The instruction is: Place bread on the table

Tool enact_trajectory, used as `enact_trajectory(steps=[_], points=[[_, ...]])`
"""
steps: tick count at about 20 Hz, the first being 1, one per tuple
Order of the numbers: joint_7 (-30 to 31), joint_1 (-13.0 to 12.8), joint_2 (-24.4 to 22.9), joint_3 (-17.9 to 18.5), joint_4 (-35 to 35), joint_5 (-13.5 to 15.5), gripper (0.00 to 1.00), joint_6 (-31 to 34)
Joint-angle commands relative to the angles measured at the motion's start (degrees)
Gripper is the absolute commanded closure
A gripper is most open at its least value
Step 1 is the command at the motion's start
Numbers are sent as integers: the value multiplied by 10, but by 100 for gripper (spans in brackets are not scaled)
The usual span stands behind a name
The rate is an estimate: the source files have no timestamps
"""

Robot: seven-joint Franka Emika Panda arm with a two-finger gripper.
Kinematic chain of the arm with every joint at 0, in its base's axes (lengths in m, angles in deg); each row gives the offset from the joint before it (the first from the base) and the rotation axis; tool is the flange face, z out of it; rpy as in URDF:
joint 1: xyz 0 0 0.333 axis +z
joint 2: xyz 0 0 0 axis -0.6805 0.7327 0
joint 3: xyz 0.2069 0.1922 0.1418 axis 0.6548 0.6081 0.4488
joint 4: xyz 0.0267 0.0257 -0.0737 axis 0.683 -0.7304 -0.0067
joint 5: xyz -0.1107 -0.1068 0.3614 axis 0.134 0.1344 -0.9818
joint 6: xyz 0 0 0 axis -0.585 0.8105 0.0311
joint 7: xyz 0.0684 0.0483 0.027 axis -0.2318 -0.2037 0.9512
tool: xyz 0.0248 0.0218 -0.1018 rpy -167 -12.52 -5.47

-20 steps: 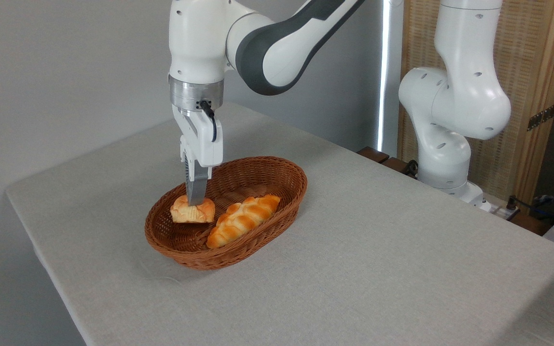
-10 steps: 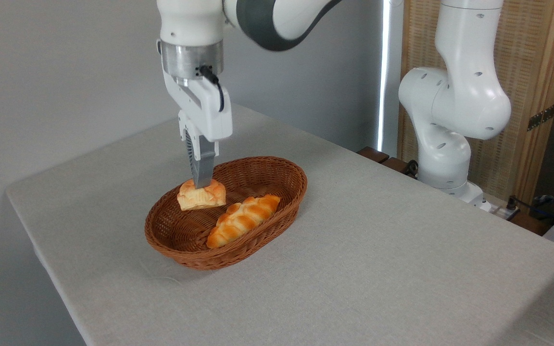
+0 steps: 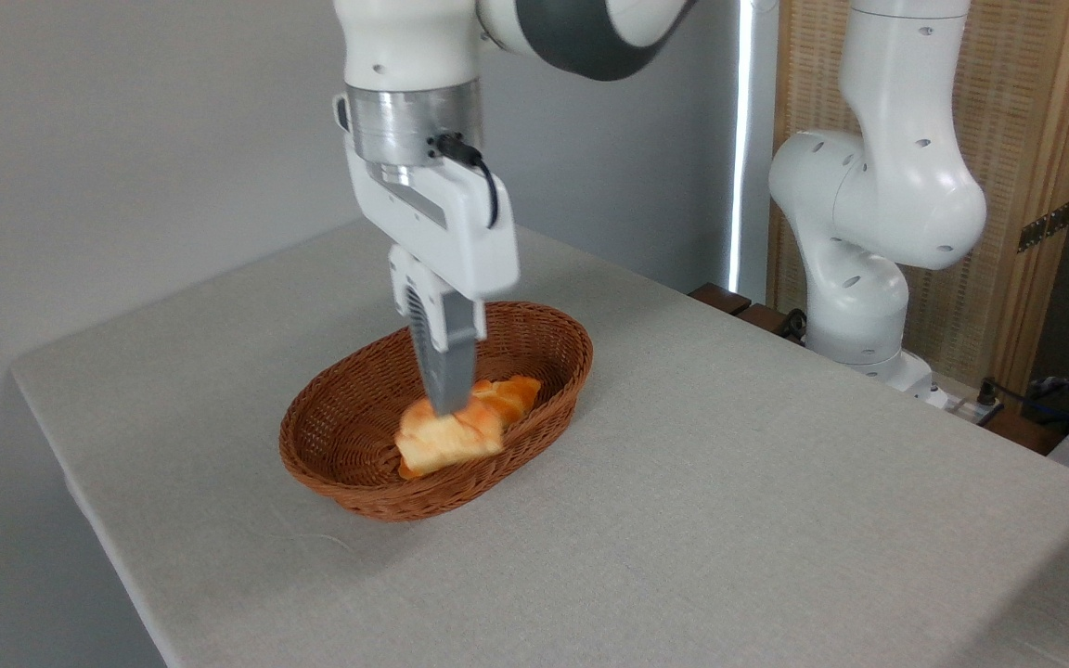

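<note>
Camera view: gripper [image 3: 446, 408] points down, fingers [image 3: 442, 357] pinching bread [image 3: 446, 436] from top. Bread hangs right under fingertips, over basket [image 3: 330, 445], in front of long loaf [image 3: 511, 394] and hiding most of it. Bread a bit blurry; long side runs left to right, right end tipped up slightly. Bread not on table [image 3: 729, 520]. No writing or labels to read on anything.
</note>
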Motion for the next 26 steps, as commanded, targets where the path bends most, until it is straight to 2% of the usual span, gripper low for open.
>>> enact_trajectory(steps=[1, 4, 5, 6, 11, 12, 14, 16, 18, 20, 21, 22, 24, 26], points=[[-59, -6, -1, 37, 5, -21, 100, 11], [-63, -6, 3, 40, 4, -21, 100, 7], [-63, -6, 4, 40, 4, -22, 96, 7], [-63, -6, 4, 44, 4, -22, 88, 7], [-63, -6, 4, 53, 5, -28, 70, 7], [-63, -6, 4, 53, 5, -35, 58, 5], [-64, -6, 4, 60, 5, -54, 53, 4], [-64, -6, 3, 63, 5, -59, 48, 4], [-64, -6, 3, 63, 5, -59, 44, 4], [-63, -6, 3, 63, 5, -59, 33, 5], [-63, -6, 3, 63, 5, -58, 31, 5], [-63, -6, 3, 63, 5, -58, 24, 5], [-61, -6, 2, 63, 6, -55, 0, 9], [-54, -7, 1, 61, 7, -42, 0, 14]])
